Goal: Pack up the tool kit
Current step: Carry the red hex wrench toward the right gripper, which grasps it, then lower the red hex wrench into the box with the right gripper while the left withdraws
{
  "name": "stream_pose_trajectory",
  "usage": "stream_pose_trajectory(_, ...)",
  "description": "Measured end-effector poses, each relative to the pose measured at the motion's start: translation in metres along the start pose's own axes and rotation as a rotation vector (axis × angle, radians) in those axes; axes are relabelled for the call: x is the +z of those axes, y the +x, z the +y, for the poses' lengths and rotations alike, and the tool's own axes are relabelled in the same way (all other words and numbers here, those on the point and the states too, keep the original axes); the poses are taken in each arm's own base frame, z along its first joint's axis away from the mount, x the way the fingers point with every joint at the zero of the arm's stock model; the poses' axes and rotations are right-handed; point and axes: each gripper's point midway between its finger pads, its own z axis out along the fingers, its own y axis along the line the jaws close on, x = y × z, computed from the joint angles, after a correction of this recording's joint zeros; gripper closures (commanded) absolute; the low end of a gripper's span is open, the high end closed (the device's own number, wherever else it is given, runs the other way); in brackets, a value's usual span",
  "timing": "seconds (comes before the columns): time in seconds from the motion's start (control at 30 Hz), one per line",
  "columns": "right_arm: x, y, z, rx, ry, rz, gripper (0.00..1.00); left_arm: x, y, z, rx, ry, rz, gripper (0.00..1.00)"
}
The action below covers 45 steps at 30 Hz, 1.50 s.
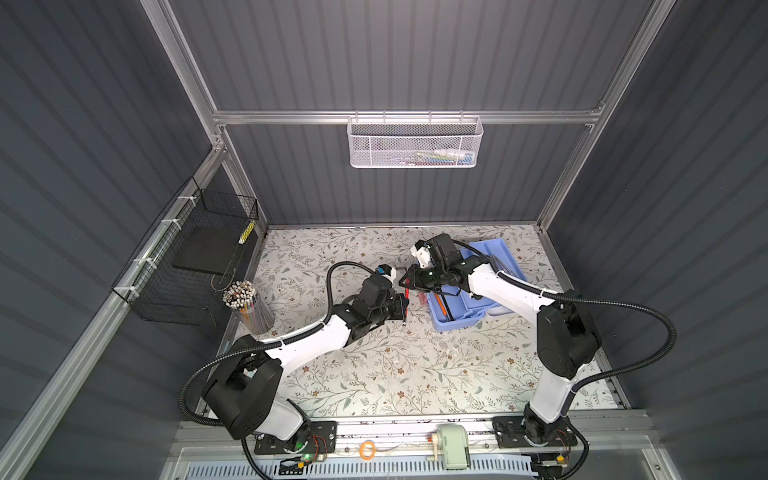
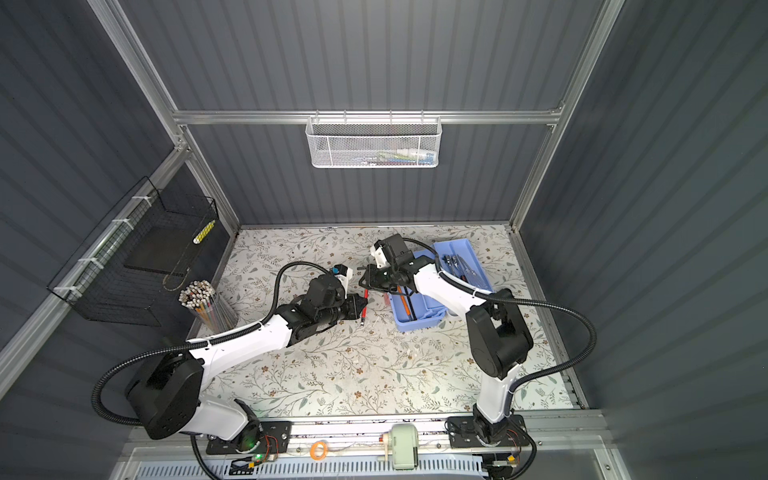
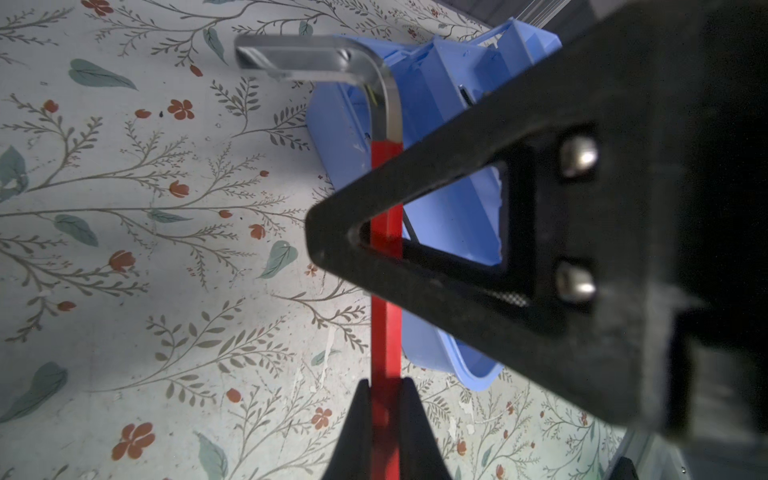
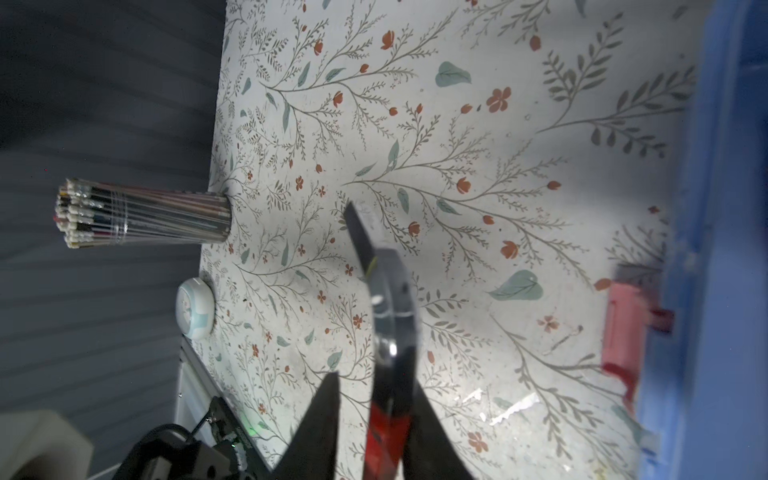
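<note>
- Your left tool [image 1: 405,306] is clamped on the red sleeve of the hex key [image 1: 406,294]. The left wrist view shows both pads pinching the sleeve low on the shaft [image 3: 385,340].
- Your right tool [image 2: 362,282] has its jaws around the same key higher up, just below the bare metal bend [image 4: 395,316]. In the right wrist view one finger lies against the key, while desk pattern shows through a gap beside the other finger [image 4: 328,415]. Treat that side as not gripping yet.
- The key's long axis runs away from the arm bases in both top views. The bend and short leg sit at the far end.
- It appears to be held clear of the desk [image 1: 374,374], though the pictures do not show how high.
- The tool kit's light blue base [image 1: 457,323] stands just beside the key, on the robot's right. Its pink latch [image 4: 623,328] faces the key.
- A light blue tray [image 1: 509,257] with metal tools in it sits behind the base.
- The base seems to lie lengthwise almost parallel to the key, so I judge you will need little turning.
- Your right arm is nearer, as its forearm already crosses above the base. The handover favours that side, with a short swing rightward.
- Let go with the left tool only once both right fingers bear on the shaft.
</note>
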Motion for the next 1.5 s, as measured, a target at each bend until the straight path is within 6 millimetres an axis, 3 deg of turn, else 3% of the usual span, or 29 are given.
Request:
stream_pose_trajectory(0.07, 0.0, -0.001, 0.0, 0.004, 0.0, -0.002, 0.91, 0.0, -0.002, -0.001, -0.004, 0.006, -0.008, 0.85)
stream_pose_trajectory(0.17, 0.0, 0.0, -0.001, 0.006, 0.001, -0.001, 0.98, 0.0, -0.004, -0.004, -0.01, 0.015, -0.018, 0.65)
stream_pose_trajectory(0.3, 0.0, 0.003, -0.005, 0.002, 0.013, 0.009, 0.99, -0.001, -0.009, -0.004, -0.025, 0.01, -0.039, 0.3)
stream_pose_trajectory(0.4, -0.005, 0.003, -0.013, -0.012, 0.049, 0.012, 0.99, -0.008, -0.008, 0.006, -0.035, -0.029, -0.061, 0.13)
stream_pose_trajectory(0.5, -0.02, 0.0, -0.025, -0.019, 0.094, -0.005, 0.99, -0.025, -0.007, 0.019, -0.042, -0.086, -0.1, 0.02)
stream_pose_trajectory(0.67, -0.054, -0.015, -0.049, -0.036, 0.193, -0.065, 0.98, -0.055, -0.012, 0.04, -0.044, -0.192, -0.172, 0.0)
stream_pose_trajectory(0.83, -0.069, -0.027, -0.079, -0.078, 0.329, -0.069, 0.98, -0.063, -0.005, 0.06, -0.044, -0.289, -0.161, 0.0)
stream_pose_trajectory(0.97, -0.062, -0.033, -0.1, -0.128, 0.426, -0.031, 0.99, -0.063, 0.003, 0.07, -0.041, -0.328, -0.137, 0.0)
stream_pose_trajectory(1.17, -0.042, -0.025, -0.128, -0.161, 0.506, 0.059, 0.97, -0.059, 0.009, 0.075, -0.039, -0.348, -0.116, 0.0)
stream_pose_trajectory(1.5, -0.023, -0.029, -0.141, -0.192, 0.537, 0.105, 0.95, -0.057, 0.01, 0.077, -0.039, -0.353, -0.11, 0.0)
